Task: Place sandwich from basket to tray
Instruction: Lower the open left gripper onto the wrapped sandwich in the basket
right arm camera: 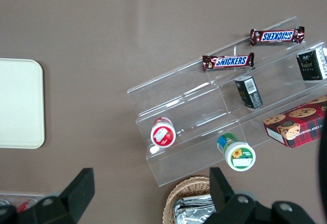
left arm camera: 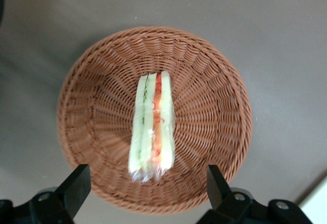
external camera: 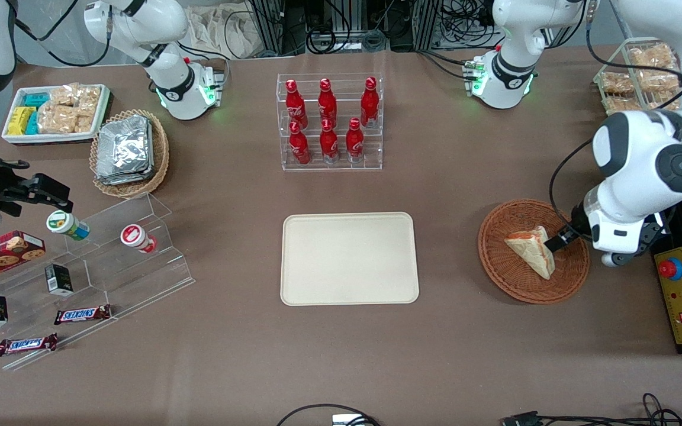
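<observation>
Your gripper (left arm camera: 148,183) hovers over the basket (external camera: 498,275), jaws spread wide either side of the sandwich (external camera: 531,251), gripping nothing. The wrist view shows you its striped cut edge (left arm camera: 152,127); the front view adds the bare tray (external camera: 350,258) mid-counter, well apart.

SNICKERS, blue letters on a white panel, brown wrapper: two chocolate bars (right arm camera: 228,61) (right arm camera: 277,35) on the lowest steps of the clear stepped stand (right arm camera: 214,101). The red cookie box (right arm camera: 296,124) carries small lettering, partly readable as CHIP. Other labels unreadable.
</observation>
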Available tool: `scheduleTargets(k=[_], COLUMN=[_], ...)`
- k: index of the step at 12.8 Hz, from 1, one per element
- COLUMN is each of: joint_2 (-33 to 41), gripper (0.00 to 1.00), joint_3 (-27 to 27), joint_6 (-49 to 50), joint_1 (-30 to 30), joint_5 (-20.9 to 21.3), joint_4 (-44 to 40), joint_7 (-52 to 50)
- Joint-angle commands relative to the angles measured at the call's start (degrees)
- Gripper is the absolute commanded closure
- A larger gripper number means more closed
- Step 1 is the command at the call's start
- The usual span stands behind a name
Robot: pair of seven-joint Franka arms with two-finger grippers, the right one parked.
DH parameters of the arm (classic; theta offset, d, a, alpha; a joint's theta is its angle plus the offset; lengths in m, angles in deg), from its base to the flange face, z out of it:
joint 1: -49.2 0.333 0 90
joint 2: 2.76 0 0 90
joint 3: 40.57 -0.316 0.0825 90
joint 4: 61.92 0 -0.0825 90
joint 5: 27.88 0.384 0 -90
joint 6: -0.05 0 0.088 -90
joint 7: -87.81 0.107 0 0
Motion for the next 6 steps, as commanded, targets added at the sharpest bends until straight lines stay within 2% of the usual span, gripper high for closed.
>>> scheduleTargets(k=[1, 6], joint_2=[-4.2, -6.6], gripper=[0.0, 0.0], joint_3=[0.3, 0.3], joint_6=[-3.4, -13.1], joint_1=[-0.1, -0.1], joint_5=[-0.1, 0.2], joint_4=[-0.2, 8.0], joint_7=[-6.5, -6.7])
